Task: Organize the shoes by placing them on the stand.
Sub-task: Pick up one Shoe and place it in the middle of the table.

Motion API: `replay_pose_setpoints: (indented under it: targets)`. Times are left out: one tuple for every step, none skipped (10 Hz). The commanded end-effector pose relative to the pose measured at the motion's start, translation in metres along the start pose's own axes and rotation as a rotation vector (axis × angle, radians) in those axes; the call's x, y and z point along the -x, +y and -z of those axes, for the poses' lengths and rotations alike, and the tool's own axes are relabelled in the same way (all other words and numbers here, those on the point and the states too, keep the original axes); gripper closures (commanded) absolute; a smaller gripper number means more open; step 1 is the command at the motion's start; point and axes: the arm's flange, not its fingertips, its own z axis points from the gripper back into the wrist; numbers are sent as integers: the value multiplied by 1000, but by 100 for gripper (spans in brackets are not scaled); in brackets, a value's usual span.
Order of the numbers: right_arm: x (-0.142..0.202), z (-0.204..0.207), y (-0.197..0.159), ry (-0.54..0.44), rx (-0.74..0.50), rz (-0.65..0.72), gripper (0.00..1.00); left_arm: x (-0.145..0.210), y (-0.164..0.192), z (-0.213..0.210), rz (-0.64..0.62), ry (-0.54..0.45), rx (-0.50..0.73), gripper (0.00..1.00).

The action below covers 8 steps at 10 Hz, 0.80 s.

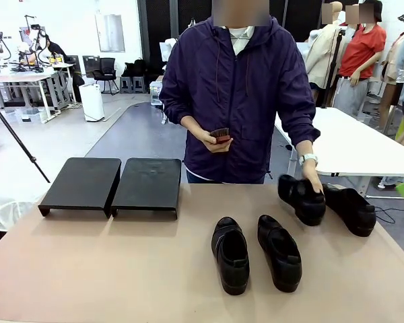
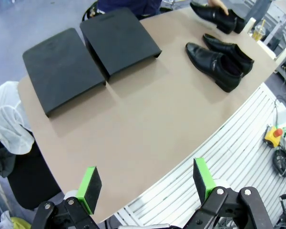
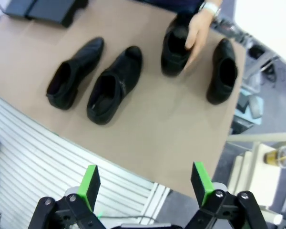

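Front view puts the four shoes (image 1: 230,254) on the tabletop (image 1: 121,269), right of the bare stand (image 1: 111,185), one of them under the person's hand (image 1: 314,183). My left gripper (image 2: 146,184) and right gripper (image 3: 145,183) both hang wide open, holding nothing. Reaching for that held shoe now risks striking the hand. The right wrist view looks down on the hand and into that shoe's opening, which the front view does not give.

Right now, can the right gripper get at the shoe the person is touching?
Probably not yet: the hand lies over that shoe. The open right gripper has a free way to the nearer pair.
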Motion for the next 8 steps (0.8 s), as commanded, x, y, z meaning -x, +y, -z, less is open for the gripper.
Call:
replay_pose_setpoints:
  targets:
    - [-17, 2, 38, 69, -32, -9, 0, 1, -2, -1, -6, -8, 11, 0]
    - [-22, 6, 61, 90, -43, -18, 0, 1, -2, -1, -6, -8, 11, 0]
    - [-28, 14, 85, 96, -95, -46, 0, 1, -2, -1, -6, -8, 11, 0]
    - [-37, 28, 109, 99, -66, 18, 0, 1, -2, -1, -6, -8, 11, 0]
    - [-44, 46, 133, 132, -67, 47, 0, 1, -2, -1, -6, -8, 11, 0]
    - [-46, 57, 148, 155, -49, 27, 0, 1, -2, -1, -6, -8, 11, 0]
    - [-48, 62, 153, 171, -47, -3, 0, 1, -2, -1, -6, -8, 11, 0]
    - [-48, 61, 147, 177, -71, 6, 0, 1, -2, -1, -6, -8, 11, 0]
